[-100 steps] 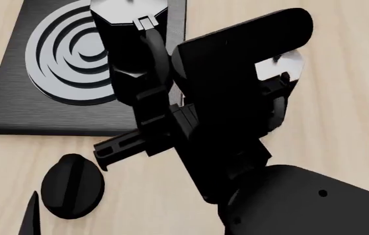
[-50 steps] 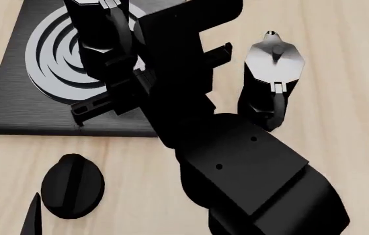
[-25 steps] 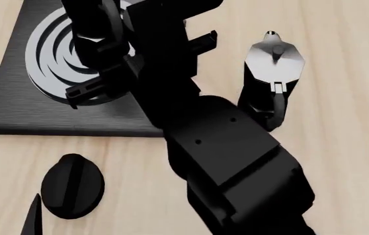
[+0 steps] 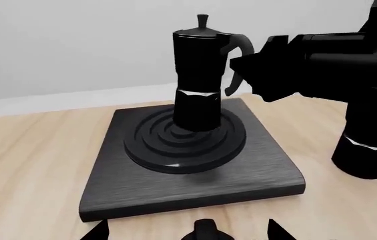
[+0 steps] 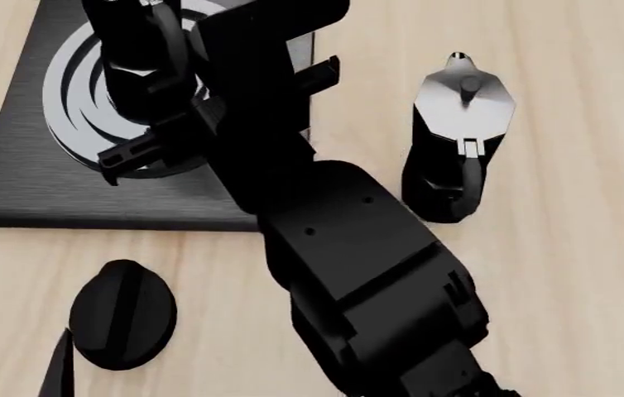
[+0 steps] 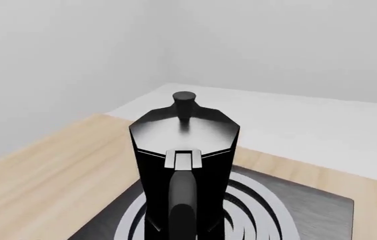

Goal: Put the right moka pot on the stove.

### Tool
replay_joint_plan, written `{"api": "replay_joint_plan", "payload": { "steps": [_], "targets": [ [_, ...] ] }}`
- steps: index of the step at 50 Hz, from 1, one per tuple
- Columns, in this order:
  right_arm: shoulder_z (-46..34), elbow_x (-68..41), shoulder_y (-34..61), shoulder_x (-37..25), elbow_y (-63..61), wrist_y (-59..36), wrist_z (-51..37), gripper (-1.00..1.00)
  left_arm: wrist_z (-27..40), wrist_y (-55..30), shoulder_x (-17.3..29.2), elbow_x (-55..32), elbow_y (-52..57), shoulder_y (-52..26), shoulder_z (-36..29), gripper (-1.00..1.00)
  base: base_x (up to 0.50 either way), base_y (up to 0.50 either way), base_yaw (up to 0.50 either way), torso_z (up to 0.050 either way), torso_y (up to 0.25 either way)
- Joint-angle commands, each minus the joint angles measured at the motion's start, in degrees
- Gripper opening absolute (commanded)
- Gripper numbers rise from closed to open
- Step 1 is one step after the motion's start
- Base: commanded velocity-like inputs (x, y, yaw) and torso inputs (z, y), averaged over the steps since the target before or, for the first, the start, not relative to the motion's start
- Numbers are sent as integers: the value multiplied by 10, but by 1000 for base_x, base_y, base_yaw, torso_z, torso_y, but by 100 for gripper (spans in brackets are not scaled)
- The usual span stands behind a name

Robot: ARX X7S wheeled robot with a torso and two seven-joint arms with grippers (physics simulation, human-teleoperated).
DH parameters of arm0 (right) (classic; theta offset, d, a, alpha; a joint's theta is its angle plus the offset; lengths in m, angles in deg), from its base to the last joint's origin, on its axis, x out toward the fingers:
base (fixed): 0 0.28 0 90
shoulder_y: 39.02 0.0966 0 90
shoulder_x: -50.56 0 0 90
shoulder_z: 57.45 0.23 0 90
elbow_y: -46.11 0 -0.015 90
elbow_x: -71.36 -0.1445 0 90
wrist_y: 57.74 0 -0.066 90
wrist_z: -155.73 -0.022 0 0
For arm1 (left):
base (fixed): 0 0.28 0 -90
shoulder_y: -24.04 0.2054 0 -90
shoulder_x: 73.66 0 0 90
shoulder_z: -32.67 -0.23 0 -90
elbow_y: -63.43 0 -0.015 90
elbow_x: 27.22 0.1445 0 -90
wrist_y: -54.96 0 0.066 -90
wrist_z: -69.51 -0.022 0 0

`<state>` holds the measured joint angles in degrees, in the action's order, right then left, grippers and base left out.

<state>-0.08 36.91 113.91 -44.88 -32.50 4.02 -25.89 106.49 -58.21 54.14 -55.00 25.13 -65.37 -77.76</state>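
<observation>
The right moka pot (image 4: 200, 80) stands upright over the round burner of the stove (image 4: 188, 170). The right gripper (image 4: 242, 75) is at its curved handle (image 4: 242, 47), apparently pinching it. 1 other moka pot (image 5: 461, 141) stands on the wooden table (image 5: 577, 248), beside the stove.

My right arm (image 5: 324, 240) reaches forward and to the left across the head view, its wrist angled toward the far left. The right gripper (image 4: 242, 75) is clamped on a pot's handle, one finger (image 5: 141, 149) sticking out sideways. Of my left gripper I see only dark fingertips (image 4: 98, 232).
</observation>
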Motion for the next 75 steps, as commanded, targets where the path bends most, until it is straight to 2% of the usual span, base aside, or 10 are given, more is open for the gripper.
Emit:
{"api": "replay_joint_plan", "payload": {
  "steps": [1, 19, 55, 70, 71, 75],
  "targets": [
    [-4, 13, 13, 15, 48, 52, 31, -100, -2, 1, 4, -2, 3, -1, -3, 100, 0, 0, 0, 0, 10],
    [-26, 37, 29, 33, 160, 137, 53, -100, -4, 10, 6, 0, 2, 2, -6, 100, 0, 0, 0, 1, 1],
    [-71, 43, 25, 35, 229, 216, 53, -100, 1, 27, 11, -2, 5, 11, -2, 100, 0, 0, 0, 0, 1],
    [-85, 34, 33, 37, 247, 219, 36, -100, 4, 29, 14, -5, 8, 12, -1, 100, 1, 0, 0, 0, 0],
    [-86, 39, 31, 37, 250, 228, 29, 100, 3, 32, 14, -3, 7, 14, -1, 100, 0, 0, 0, 0, 0],
    [-90, 31, 27, 32, 236, 219, 29, 100, 2, 36, 14, -4, 6, 15, -1, 100, 0, 0, 0, 0, 0]
  ]
}}
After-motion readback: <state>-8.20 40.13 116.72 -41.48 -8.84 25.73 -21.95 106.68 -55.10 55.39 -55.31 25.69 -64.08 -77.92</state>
